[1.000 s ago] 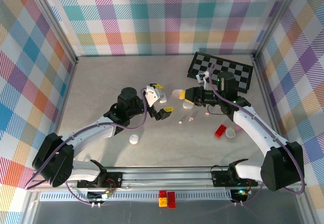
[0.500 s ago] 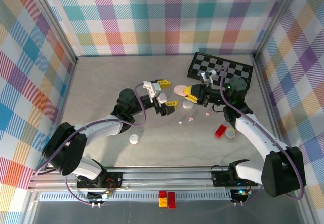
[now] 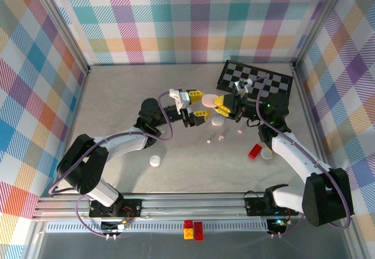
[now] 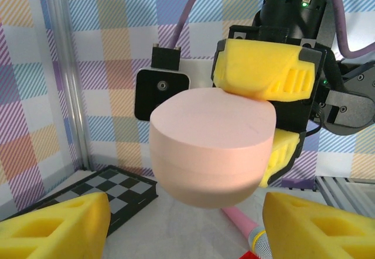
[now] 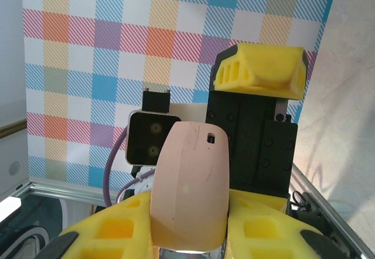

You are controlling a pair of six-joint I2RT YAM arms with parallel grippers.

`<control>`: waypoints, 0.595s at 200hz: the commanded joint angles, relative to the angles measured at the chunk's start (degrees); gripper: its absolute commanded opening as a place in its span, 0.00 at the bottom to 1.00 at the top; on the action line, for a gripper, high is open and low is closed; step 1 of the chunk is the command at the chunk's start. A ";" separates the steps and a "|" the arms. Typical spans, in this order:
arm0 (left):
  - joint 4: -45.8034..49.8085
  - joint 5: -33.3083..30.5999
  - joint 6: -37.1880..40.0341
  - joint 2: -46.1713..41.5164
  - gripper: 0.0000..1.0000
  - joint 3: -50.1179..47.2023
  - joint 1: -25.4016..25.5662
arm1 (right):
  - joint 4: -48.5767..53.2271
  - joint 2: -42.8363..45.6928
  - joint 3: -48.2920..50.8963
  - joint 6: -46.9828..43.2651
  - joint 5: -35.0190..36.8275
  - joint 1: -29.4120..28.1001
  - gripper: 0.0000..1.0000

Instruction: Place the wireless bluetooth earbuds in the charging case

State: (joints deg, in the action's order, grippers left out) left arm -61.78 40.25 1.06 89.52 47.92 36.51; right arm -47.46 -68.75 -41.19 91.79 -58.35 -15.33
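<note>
With my right hand [image 3: 218,102] I am gripping the pink charging case [image 3: 209,101], holding it up above the worktop [image 3: 117,109]. My left hand [image 3: 198,104] is facing the case, spread wide just beside it. The earbuds [image 3: 221,136] are lying on the worktop below.

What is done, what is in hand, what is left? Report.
Done: no earbud visibly seated. In hand: the right pincer clamps the pink charging case, apparently shut, in the air before the open left pincer. Left: the earbuds lie loose on the table, awaiting insertion.
</note>
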 commanded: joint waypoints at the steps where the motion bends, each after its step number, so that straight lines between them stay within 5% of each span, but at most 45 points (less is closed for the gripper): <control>1: -6.44 2.78 -1.71 1.08 0.68 1.92 0.42 | -3.29 0.15 0.23 1.12 0.12 -0.27 0.01; 119: -9.07 5.14 -4.52 1.12 0.52 2.76 0.49 | -2.90 -0.79 0.09 0.13 0.13 -0.40 0.00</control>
State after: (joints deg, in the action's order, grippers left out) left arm -66.65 43.46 -2.44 90.61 48.71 36.67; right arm -47.57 -69.12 -41.17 92.33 -58.35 -15.40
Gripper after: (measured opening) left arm 0.535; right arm 0.252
